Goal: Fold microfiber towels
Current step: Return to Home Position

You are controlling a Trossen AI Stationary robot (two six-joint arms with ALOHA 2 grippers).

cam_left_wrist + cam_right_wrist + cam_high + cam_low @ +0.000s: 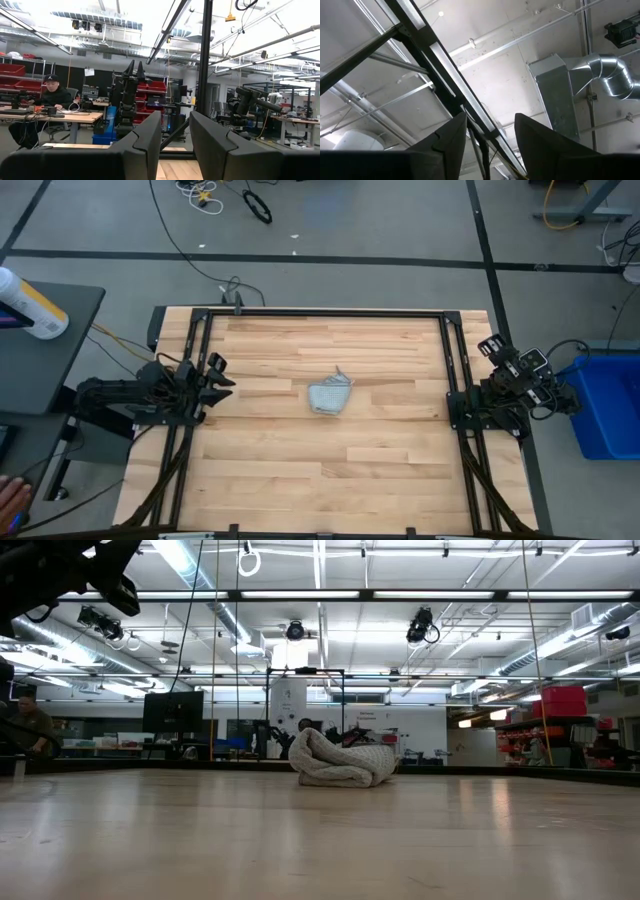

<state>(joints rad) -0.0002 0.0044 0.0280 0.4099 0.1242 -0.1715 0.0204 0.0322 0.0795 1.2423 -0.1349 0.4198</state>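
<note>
The wooden table (300,470) stands on a grey workshop floor and is bordered by a black frame (330,312). The microfiber towel (331,395) lies at the middle of the table, well apart from both arms. From table height it shows as a rounded, rumpled bundle rather than a flat stack, so judge the fold loose but done.

The left gripper (216,377) sits at the left edge of the table, over the frame rail, and aims toward the towel. Its fingers (142,145) stand a little apart with nothing between them. The right arm (505,395) is folded up at the right edge. The right gripper (490,145) tilts up at the ceiling, its fingers likewise parted and empty. Read both poses as rest positions, which leave the towel free.

Nothing stands between either arm and the towel. Off the table, note these:
- a blue bin (610,405) just beside the right arm
- a side table (50,350) with a white bottle (30,305) at the left
- cables (200,195) on the far floor
- a person (50,95) seated at a desk beyond the table.
</note>
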